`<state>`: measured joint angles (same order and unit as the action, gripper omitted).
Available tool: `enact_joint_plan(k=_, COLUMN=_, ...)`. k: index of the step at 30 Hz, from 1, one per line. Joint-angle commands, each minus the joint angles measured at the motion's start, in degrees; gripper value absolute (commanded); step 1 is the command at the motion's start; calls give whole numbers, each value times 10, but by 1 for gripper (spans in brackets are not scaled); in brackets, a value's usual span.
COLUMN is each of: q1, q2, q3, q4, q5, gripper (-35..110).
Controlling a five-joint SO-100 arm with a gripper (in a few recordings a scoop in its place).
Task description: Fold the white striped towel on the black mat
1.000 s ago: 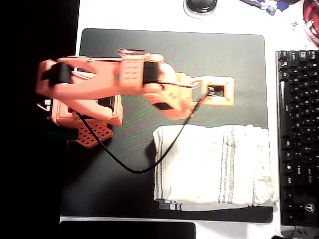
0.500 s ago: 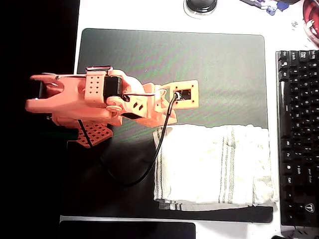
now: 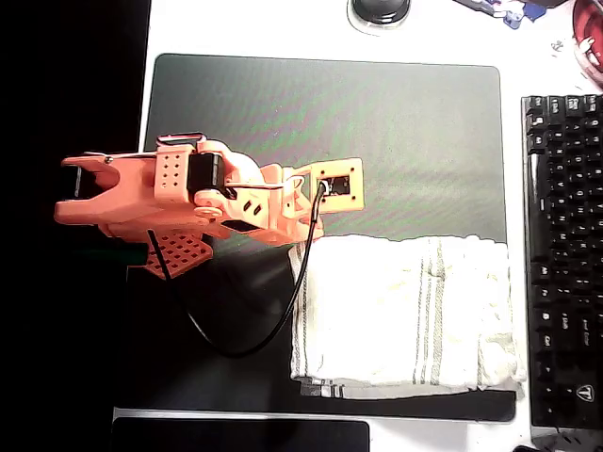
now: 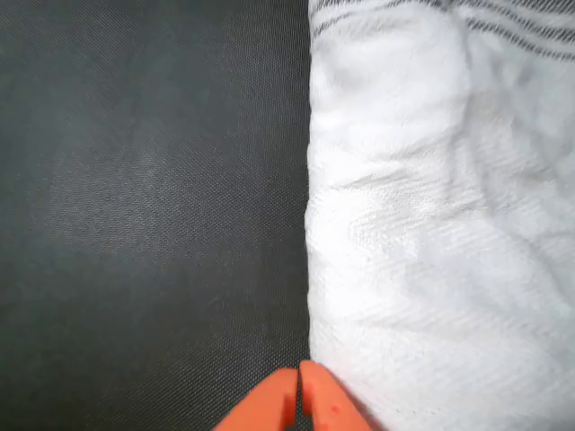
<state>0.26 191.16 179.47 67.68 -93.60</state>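
Observation:
The white striped towel (image 3: 405,311) lies flat and wrinkled on the lower right part of the black mat (image 3: 377,122), with its layered edge along the mat's front. My orange arm (image 3: 188,193) reaches in from the left and ends just above the towel's upper left corner. In the wrist view my gripper (image 4: 299,395) is shut, its two orange tips pressed together with nothing seen between them. The tips sit right at the towel's (image 4: 440,233) edge where it meets the bare mat (image 4: 144,206).
A black keyboard (image 3: 563,254) runs along the right side, close to the towel's right end. A dark round object (image 3: 380,9) sits beyond the mat's far edge. A narrow glossy black strip (image 3: 240,435) lies along the front. The mat's upper half is bare.
The arm has drawn back to the left, from the mat's middle toward the towel's upper left corner. The towel has not moved.

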Motion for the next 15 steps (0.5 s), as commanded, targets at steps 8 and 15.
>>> enact_joint_plan(k=8, q1=2, q2=13, q3=14, q4=83, q5=1, gripper=0)
enact_joint_plan(k=15, q1=1, q2=13, q3=14, q4=117, q5=4, gripper=0)
